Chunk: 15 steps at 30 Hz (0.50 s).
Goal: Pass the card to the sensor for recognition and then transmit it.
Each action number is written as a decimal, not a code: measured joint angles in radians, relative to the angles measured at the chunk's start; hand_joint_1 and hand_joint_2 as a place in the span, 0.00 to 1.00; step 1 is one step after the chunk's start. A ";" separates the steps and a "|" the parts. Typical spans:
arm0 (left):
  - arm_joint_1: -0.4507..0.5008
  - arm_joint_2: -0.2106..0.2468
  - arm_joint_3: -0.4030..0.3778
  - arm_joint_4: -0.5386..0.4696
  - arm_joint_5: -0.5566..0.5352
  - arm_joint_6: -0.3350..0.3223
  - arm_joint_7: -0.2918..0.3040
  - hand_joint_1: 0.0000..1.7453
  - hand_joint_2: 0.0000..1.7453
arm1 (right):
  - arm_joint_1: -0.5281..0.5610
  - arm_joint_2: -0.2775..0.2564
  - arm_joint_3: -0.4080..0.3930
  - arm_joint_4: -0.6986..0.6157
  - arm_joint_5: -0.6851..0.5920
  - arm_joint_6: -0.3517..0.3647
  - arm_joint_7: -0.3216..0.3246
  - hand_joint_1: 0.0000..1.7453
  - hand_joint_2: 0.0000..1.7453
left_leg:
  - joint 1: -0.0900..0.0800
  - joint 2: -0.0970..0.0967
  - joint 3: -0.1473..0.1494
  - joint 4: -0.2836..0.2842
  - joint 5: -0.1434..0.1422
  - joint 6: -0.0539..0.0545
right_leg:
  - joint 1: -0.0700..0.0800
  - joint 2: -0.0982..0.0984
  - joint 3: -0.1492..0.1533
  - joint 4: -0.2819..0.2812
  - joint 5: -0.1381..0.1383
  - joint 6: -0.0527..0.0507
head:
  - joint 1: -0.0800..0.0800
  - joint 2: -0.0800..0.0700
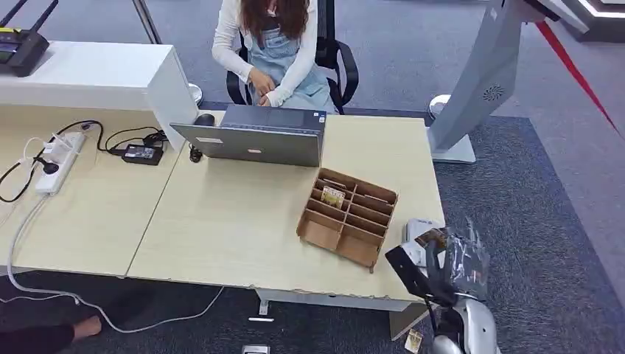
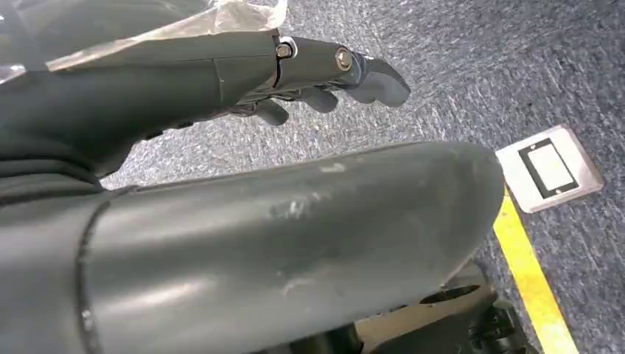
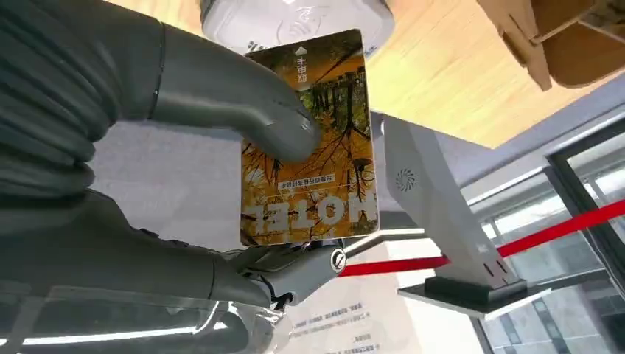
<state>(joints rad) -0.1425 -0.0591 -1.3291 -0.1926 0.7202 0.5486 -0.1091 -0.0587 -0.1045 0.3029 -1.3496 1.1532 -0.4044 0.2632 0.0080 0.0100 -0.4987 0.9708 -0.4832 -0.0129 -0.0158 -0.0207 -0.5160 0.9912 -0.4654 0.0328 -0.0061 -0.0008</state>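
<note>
A brown cardboard organizer [image 1: 347, 219] stands on the light wooden worktop [image 1: 221, 221], near its right end. It is divided into several rectangular compartments, and one small yellowish card [image 1: 333, 195] lies in a compartment of the far row; two other compartments show thin pale edges, like those of cards, and the rest that I can see look empty.

The right hand [image 1: 442, 267] is at the right front corner of the worktop and holds the hotel card [image 3: 309, 140]. In the right wrist view the thick grey thumb presses on the face of the card and the darker fingers [image 3: 295, 265] support it from behind, so the fingers are closed on the card. The card is flat, rectangular and glossy, with a picture of yellow autumn trees. On it I can read the word "HOTEL" in large letters; there are also small characters, but they are too small to read. The card is held just over the white sensor [image 3: 295, 18], a rounded plastic device with a contactless symbol on its top; I cannot tell if they touch.

The left hand [image 2: 317, 74] hangs over the grey carpet [image 2: 457, 59], with its dark fingers stretched out and apart, holding nothing.

A grey laptop [image 1: 254, 136] stands open at the far edge of the worktop, and a person [image 1: 276, 48] sits behind it on a black chair.
</note>
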 joint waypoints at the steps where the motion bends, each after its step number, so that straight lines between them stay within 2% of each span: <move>1: 0.000 0.000 0.000 0.000 0.000 0.001 0.000 0.00 0.00 | 0.000 0.001 0.002 0.004 0.001 0.000 0.001 1.00 1.00 | 0.000 0.000 0.000 0.000 0.000 0.000 | 0.000 0.000 0.000 0.000 0.000 0.000 | 0.000 0.000; 15: 0.000 0.000 0.000 0.000 0.000 0.008 -0.008 0.00 0.00 | -0.005 0.018 0.020 0.050 -0.002 0.003 0.010 1.00 1.00 | 0.000 0.000 0.000 0.000 0.000 0.000 | 0.000 0.000 0.000 0.000 0.000 0.000 | 0.000 0.000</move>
<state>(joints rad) -0.1427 -0.0591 -1.3291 -0.1926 0.7198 0.5566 -0.1175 -0.0633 -0.0866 0.3231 -1.2997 1.1509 -0.4013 0.2728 0.0080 0.0100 -0.4988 0.9707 -0.4832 -0.0129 -0.0158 -0.0207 -0.5160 0.9912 -0.4654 0.0328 -0.0061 -0.0008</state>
